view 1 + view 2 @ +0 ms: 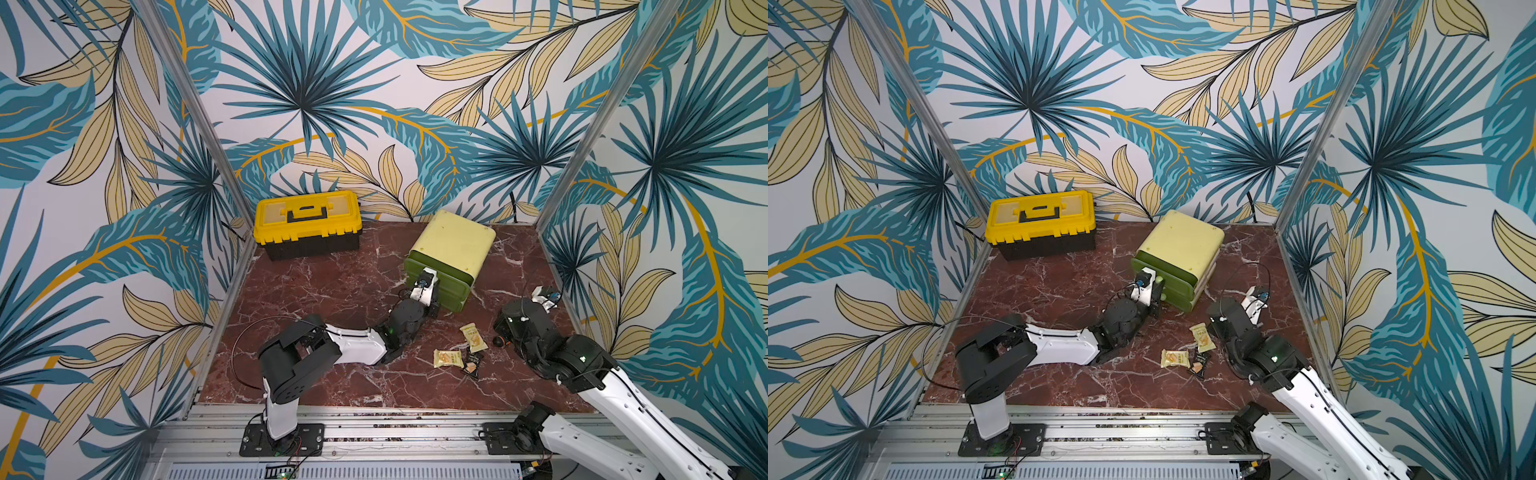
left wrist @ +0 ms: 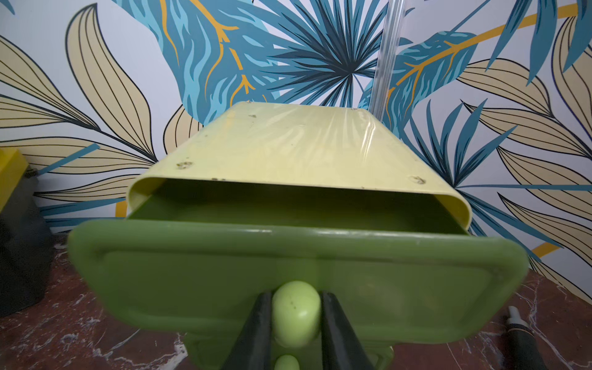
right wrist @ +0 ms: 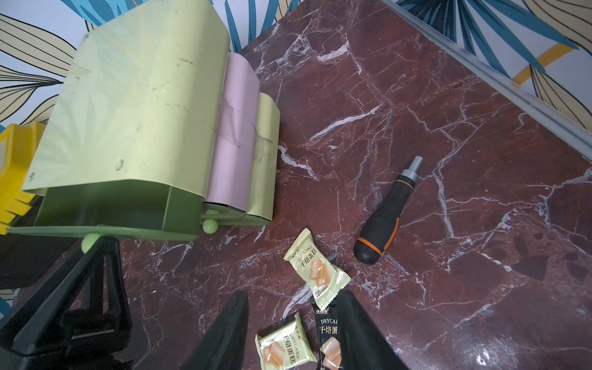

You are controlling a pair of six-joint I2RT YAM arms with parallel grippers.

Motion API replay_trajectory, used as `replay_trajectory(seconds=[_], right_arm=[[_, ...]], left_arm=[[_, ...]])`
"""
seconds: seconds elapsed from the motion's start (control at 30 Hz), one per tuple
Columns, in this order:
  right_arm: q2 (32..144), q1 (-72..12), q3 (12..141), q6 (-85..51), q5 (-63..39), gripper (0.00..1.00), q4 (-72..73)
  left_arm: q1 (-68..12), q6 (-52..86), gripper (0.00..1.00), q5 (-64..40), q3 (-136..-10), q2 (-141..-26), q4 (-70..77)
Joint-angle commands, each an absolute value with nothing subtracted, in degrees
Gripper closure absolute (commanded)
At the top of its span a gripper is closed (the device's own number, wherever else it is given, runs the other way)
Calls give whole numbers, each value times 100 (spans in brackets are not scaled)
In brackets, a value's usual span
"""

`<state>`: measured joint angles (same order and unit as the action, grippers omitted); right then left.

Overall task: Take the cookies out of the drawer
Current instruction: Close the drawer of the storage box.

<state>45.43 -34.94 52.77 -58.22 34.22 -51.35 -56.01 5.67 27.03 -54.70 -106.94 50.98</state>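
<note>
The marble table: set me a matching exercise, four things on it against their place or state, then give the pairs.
Things:
1. yellow-lidded black plastic toolbox
2. top green plastic drawer
3. black-handled screwdriver with an orange band
4. black crinkly cookie packet

Places or states:
A. lying by itself on the red marble tabletop
B. lid shut, handle folded down
C. next to a pale yellow crinkly cookie packet
D. pulled partly out, its pale green round knob pinched by the left hand

Pairs: 1-B; 2-D; 3-A; 4-C
</note>
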Motion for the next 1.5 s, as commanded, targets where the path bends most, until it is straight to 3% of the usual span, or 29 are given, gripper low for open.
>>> replay_trajectory(seconds=[0.0, 0.6, 0.77, 1.13, 1.2, 1.37, 1.47], right_arm=[[4520, -3505, 5326, -5777, 3447, 52, -5287], [4469, -3507, 5212, -5827, 3375, 52, -5289], [4455, -3505, 5203, -5827, 3380, 52, -5287], [4409, -3507, 5177, -5837, 3375, 51, -5291], [4403, -3507, 5170, -5836, 3370, 51, -5287], [4401, -3508, 5155, -5828, 3363, 51, -5292], [4406, -3506, 5134, -5791, 3342, 51, -5291]], left_arm=[[-5565, 738, 92, 2541, -5791, -10874, 4959], [-5476, 870, 91, 2530, -6307, -11268, 4740], [-5482, 877, 85, 2522, -6305, -11259, 4699], [-5481, 879, 83, 2479, -6440, -11338, 4605], [-5481, 871, 80, 2487, -6421, -11323, 4628], [-5481, 796, 54, 2526, -6057, -11104, 4949], [-5496, 631, 48, 2569, -5537, -10756, 5423]])
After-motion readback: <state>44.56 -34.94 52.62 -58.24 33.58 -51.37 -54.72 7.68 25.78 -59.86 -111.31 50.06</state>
